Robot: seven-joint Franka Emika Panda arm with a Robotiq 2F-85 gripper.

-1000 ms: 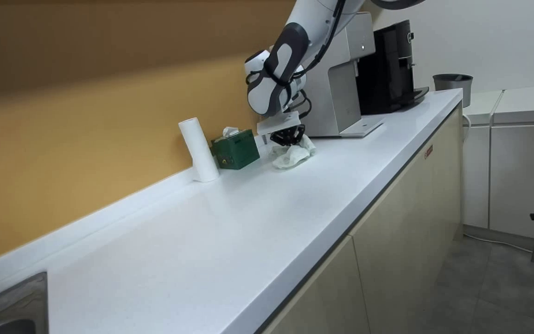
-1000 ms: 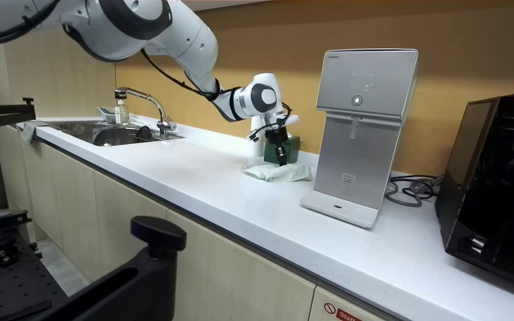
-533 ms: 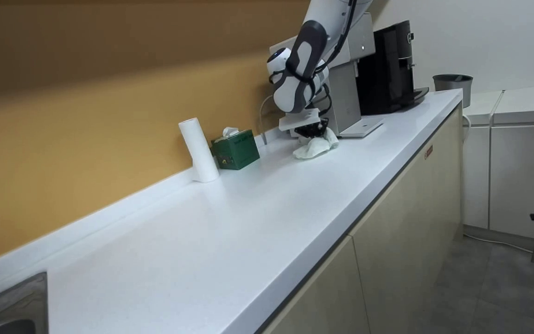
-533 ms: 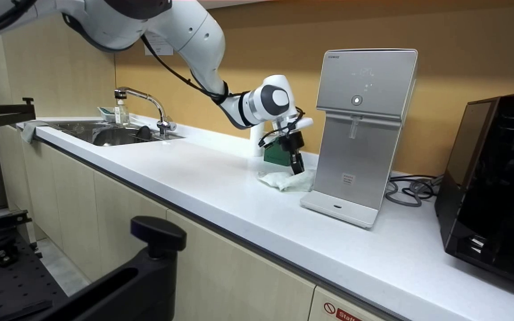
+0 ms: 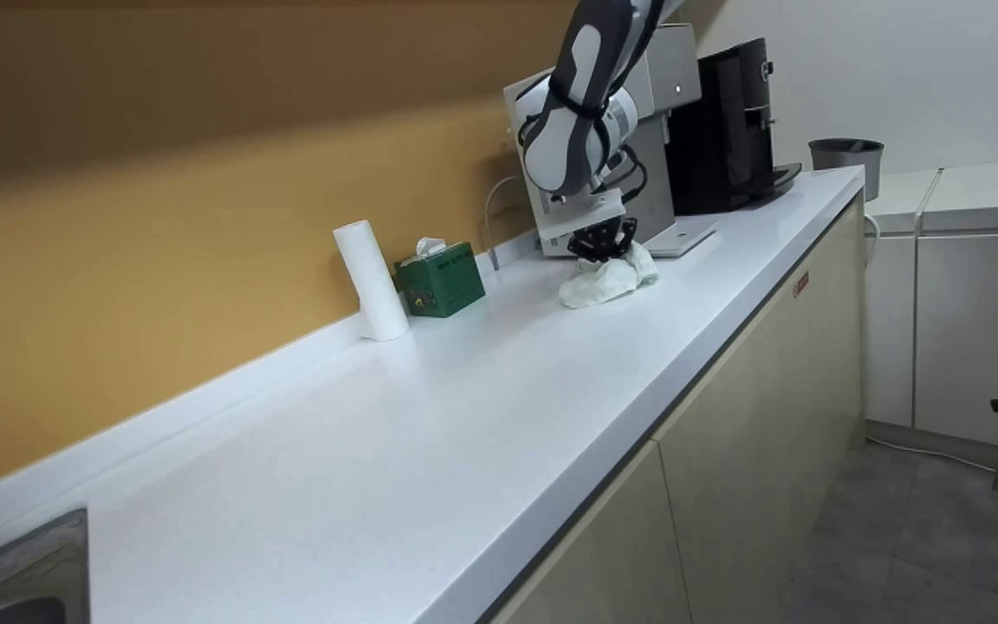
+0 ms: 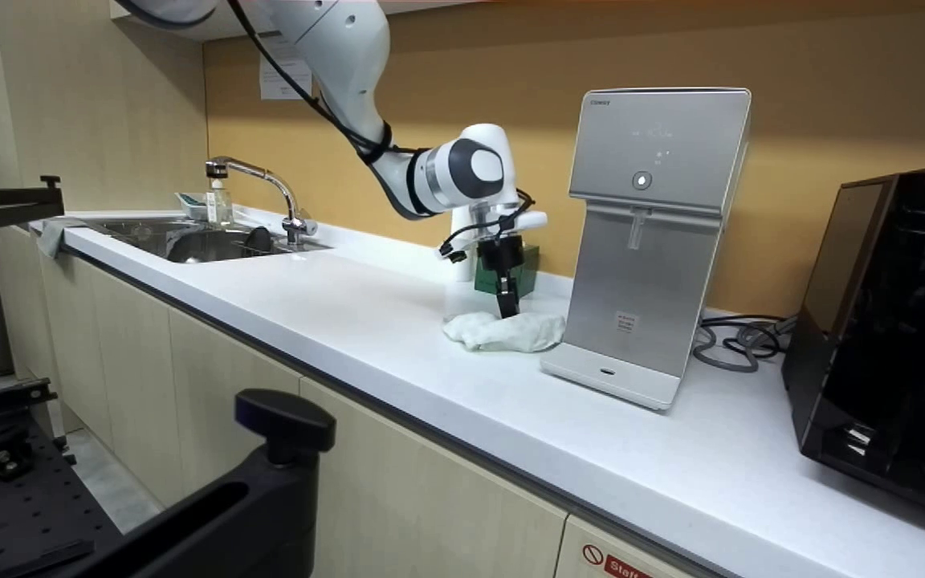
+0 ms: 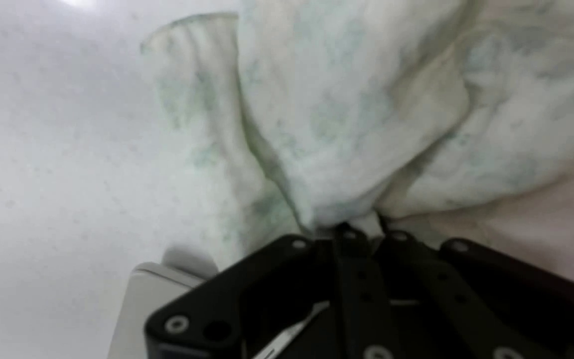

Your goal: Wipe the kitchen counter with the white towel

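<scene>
Pincer (image 7: 366,230) narrow, jaws nearly together on a pinched fold of the towel (image 7: 327,109); the rest of the towel lies bunched right under the pincer on the desk (image 5: 334,451), with the dispenser (image 6: 647,241) just beside. Looks mid-wipe to me: grasp done, cloth down on the surface. Can't tell which parts are wiped. Probably left: a last bit of wiping near the dispenser, then letting go. Writing: on the dispenser, above pincer height, small lettering (image 6: 601,103) looks like "coway"; a white label (image 6: 626,322) about level with the fingertips is too small to read. Red sign (image 6: 627,567), much lower than the pincer, reads "Staff", rest cut off, prohibition symbol (image 6: 592,555) next to it. Sheet (image 6: 286,72) higher than the pincer, illegible. Green box (image 5: 440,280) near the pincer, markings unreadable.
</scene>
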